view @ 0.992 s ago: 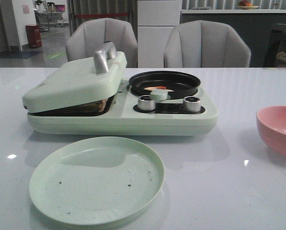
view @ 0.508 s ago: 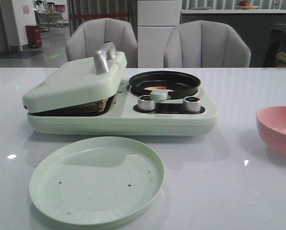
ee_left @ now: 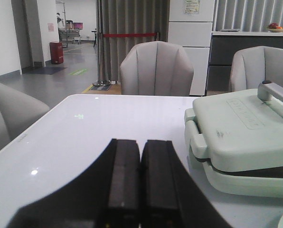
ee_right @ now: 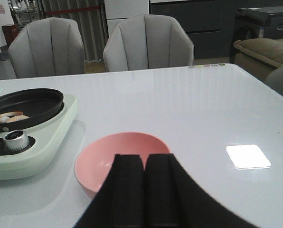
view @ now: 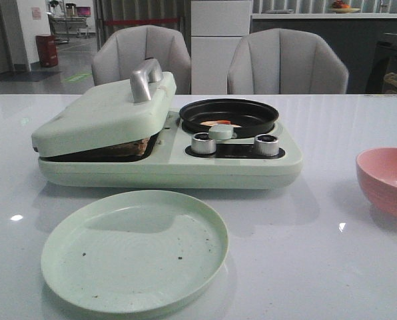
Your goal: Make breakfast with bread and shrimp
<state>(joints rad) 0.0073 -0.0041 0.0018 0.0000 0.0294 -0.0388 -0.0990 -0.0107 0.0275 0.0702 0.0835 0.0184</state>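
1. Looking forward over the table (view: 332,267), we see neither arm. The breakfast maker (view: 168,163) holds the bread (view: 133,147) under its tilted lid (view: 102,117); only a brown edge shows in the gap, so we cannot count slices. The shrimp (view: 218,123) lie in the black pan (view: 228,115), half hidden behind a knob. A green plate (view: 135,250) sits in front, and a pink bowl (view: 387,181) is cut off by the frame edge. Nothing differs from a second ago.
2. The left wrist view adds the left gripper (ee_left: 140,164), fingers pressed together on nothing, beside the lid's hinge side.
3. The right wrist view shows the right gripper (ee_right: 144,166) likewise pressed together and empty, over the bowl; here the shrimp appear clearly as pale pink curls.
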